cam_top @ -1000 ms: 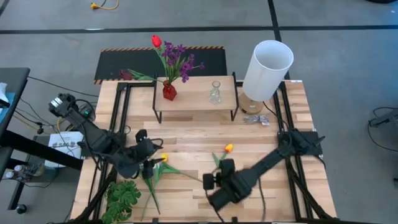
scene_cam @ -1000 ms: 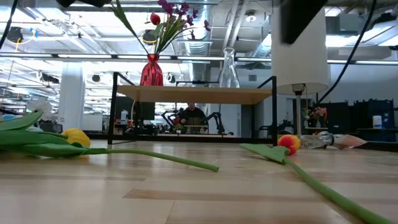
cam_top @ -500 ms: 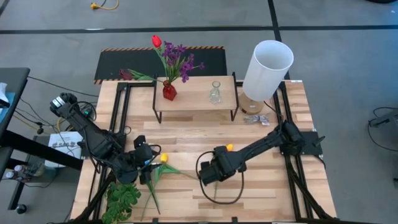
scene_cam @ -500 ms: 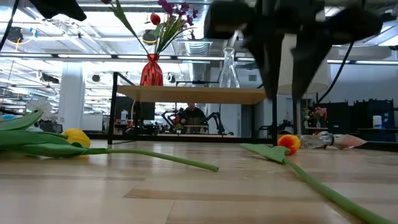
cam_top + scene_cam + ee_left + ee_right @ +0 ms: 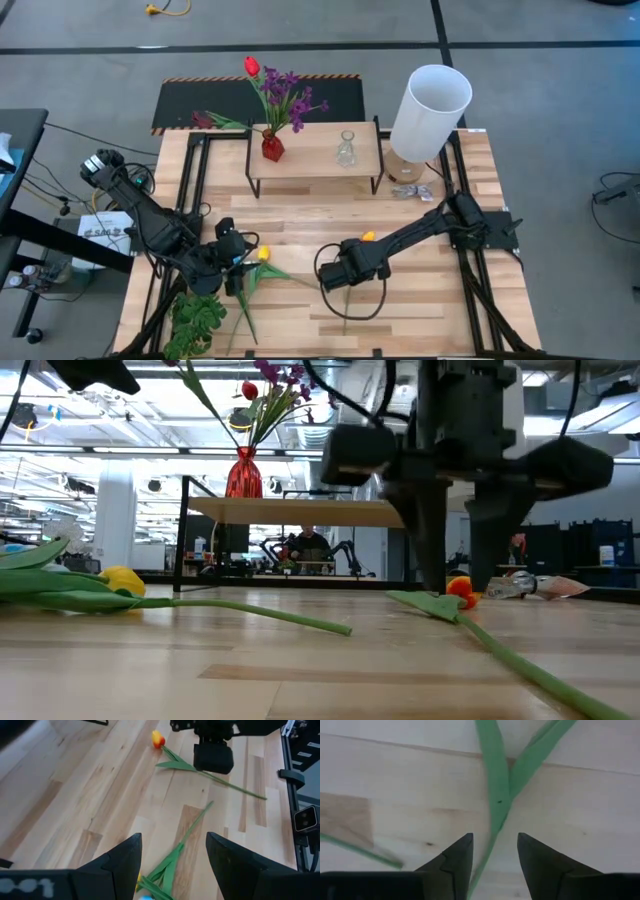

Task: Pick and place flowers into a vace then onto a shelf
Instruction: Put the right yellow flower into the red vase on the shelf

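Right gripper (image 5: 338,276) is low over the table centre, jaws spread, straddling the green stem of the orange tulip (image 5: 368,238); in its wrist view the stem (image 5: 496,795) runs up between the two fingers (image 5: 457,857) with a gap either side, nothing pinched. In the low view the fingers (image 5: 428,545) reach down to the tabletop (image 5: 300,680) just beside the orange bloom (image 5: 460,589), whose stem trails off toward 4 o'clock. In the high view the bloom sits at about 1 o'clock from the gripper, close by. Left gripper (image 5: 232,268) is at the table's 8 o'clock area, jaws spread wide and empty, hovering above the yellow tulip (image 5: 263,254); its wrist view shows that stem (image 5: 180,847) lying between the fingers (image 5: 122,862) on the wood. The yellow tulip lies flat, bloom at about 2 o'clock from the left gripper, stem running toward 4 o'clock. The shelf (image 5: 315,150) stands at the table's 12 o'clock side and carries a red vase (image 5: 272,147) holding a red tulip (image 5: 251,66) and a purple bunch (image 5: 290,95), plus a clear glass vase (image 5: 346,150) with nothing in it. A maroon flower (image 5: 205,119) in the red vase leans out to the left, over the shelf's edge. White cylinder (image 5: 430,110) at 3 o'clock of the shelf; leafy green plant (image 5: 198,318) at the 7 o'clock corner.
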